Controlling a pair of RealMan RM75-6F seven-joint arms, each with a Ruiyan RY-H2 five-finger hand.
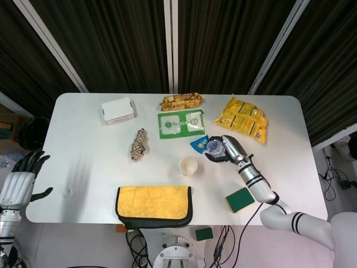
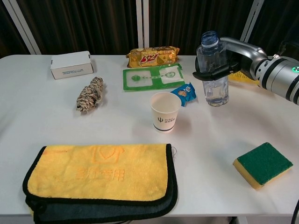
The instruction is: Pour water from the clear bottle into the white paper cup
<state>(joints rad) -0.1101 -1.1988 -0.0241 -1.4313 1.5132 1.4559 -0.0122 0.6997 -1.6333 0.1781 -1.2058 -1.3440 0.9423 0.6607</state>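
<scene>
Bottle (image 2: 212, 70) held upright above the counter (image 2: 117, 126), to the right of the cup (image 2: 165, 111) and apart from it, cap off, some water in the lower part. Gripped around the middle by the right hand (image 2: 233, 58), dark fingers (image 2: 210, 72) wrapped across the front. Cup standing upright near the counter's middle, mouth open, small dark logo on its side. Just behind the cup, a small blue packet (image 2: 185, 92); further back a green card (image 2: 152, 76) and an orange snack bag (image 2: 153, 56). Yellow packet (image 1: 242, 118) at the far right in the head view. White box (image 2: 71, 64) at the far left, twine bundle (image 2: 90, 94) in front of it. Yellow cloth (image 2: 100, 175) with black trim at the near edge, green sponge (image 2: 263, 164) at the near right. Left hand (image 1: 19, 181) off the counter's left edge in the head view, holding nothing, fingers spread apart.
</scene>
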